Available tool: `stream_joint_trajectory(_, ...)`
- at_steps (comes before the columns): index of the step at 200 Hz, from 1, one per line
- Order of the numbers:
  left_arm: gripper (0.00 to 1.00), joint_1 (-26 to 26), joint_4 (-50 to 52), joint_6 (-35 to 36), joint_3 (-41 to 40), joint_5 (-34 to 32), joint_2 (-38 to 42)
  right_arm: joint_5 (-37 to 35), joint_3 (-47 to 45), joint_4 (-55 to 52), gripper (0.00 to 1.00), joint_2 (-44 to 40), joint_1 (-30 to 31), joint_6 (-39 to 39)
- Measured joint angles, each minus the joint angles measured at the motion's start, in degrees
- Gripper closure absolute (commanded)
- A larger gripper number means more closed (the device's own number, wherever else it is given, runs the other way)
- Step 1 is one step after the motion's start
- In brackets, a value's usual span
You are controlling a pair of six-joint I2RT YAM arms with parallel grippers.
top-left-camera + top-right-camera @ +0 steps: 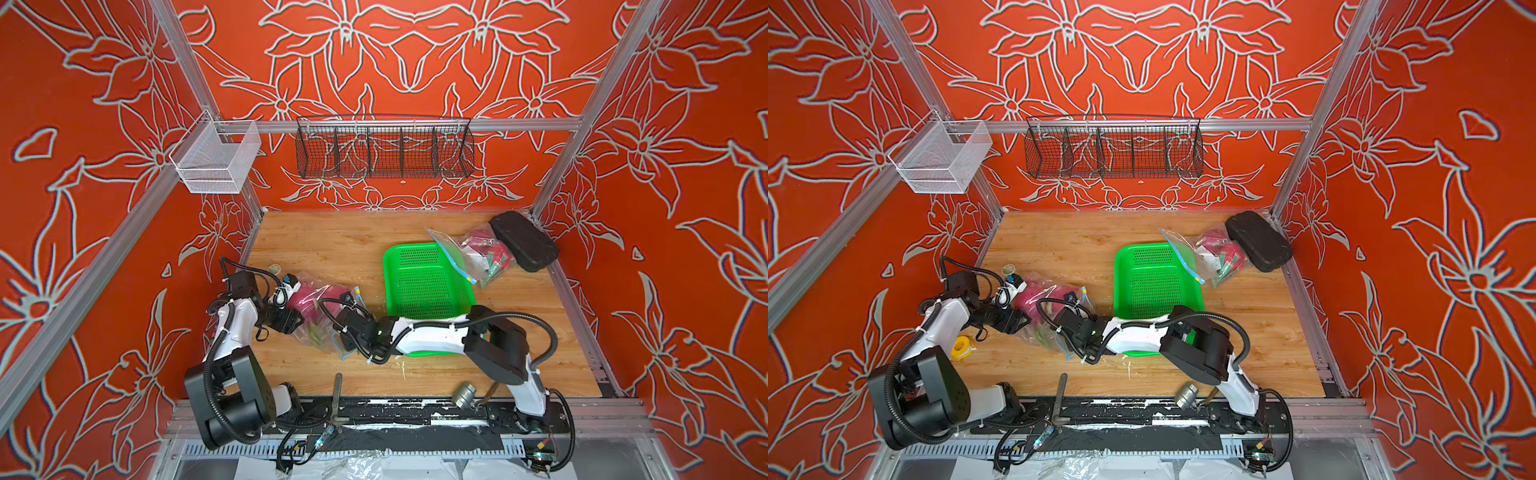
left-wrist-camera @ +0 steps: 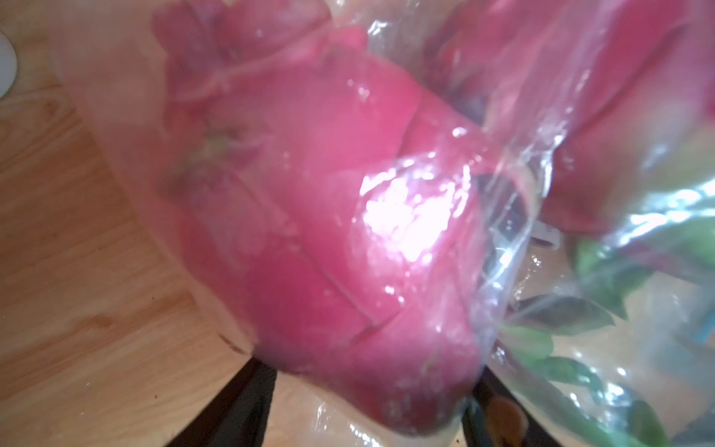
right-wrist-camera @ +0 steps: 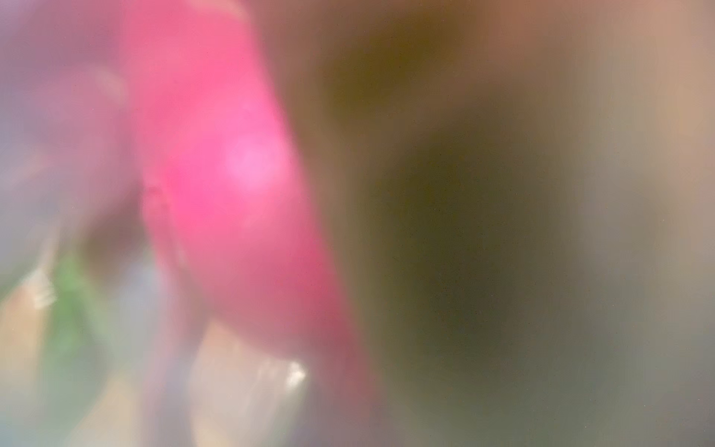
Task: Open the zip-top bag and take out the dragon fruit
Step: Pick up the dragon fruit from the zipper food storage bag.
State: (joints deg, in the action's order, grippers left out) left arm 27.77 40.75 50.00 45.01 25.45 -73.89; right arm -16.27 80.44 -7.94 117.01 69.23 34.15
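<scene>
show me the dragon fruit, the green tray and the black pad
dragon fruit (image 2: 329, 232): left wrist view, middle of its pink skin
green tray (image 1: 428, 286): in a top view, bare perforated floor
black pad (image 1: 523, 241): in a top view, middle of its top

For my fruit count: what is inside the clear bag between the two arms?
Magenta dragon fruit with green scale tips, at least two, show through the bag. The right arm hides the rest.

Bare tabletop (image 1: 324, 245) lies behind the bag (image 1: 318, 328); the green tray (image 1: 428, 282) crowds its right.
</scene>
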Motion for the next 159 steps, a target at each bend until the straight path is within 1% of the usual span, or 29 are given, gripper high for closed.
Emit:
stream_joint_trajectory(19, 0.31, -0.7, -3.4, -0.6, -1.4, -1.0, 0.0, 2.5, -1.2, -0.7, 1.0, -4.3, -0.3, -2.4)
stream_joint_trajectory(50, 0.32, -4.4, -10.3, -2.4, -4.3, -6.5, -1.0, 8.3, -2.6, -3.8, 1.0, -10.6, -1.3, -5.6)
stream_joint_trajectory(75, 0.33, -5.1, -13.9, -5.3, -3.7, -9.7, -3.4, 12.7, -3.5, -7.3, 1.0, -13.5, -2.1, -7.2)
stream_joint_trajectory(99, 0.32, -6.2, -16.0, -6.9, -2.4, -12.0, -4.0, 16.0, -5.7, -10.9, 1.0, -15.0, -2.7, -8.2)
stream_joint_trajectory(105, 0.3, -6.6, -16.0, -7.2, -2.0, -12.3, -4.0, 16.7, -6.4, -11.5, 1.0, -15.2, -2.8, -8.2)
stream_joint_trajectory(118, 0.22, -7.3, -15.1, -7.7, -0.7, -12.4, -3.8, 17.3, -8.2, -12.1, 1.0, -15.7, -3.1, -8.2)
stream_joint_trajectory(127, 0.17, -7.5, -13.5, -6.9, 0.5, -11.8, -3.1, 17.3, -9.3, -12.6, 1.0, -15.9, -3.3, -8.2)
stream_joint_trajectory(137, 0.09, -7.5, -11.0, -6.0, 1.5, -10.3, -1.6, 17.3, -9.8, -12.8, 1.0, -15.9, -3.5, -8.2)
stream_joint_trajectory(159, 0.05, -7.5, -4.9, -2.3, 2.2, -6.1, 4.9, 18.1, -10.1, -11.6, 1.0, -15.9, -4.6, -8.2)
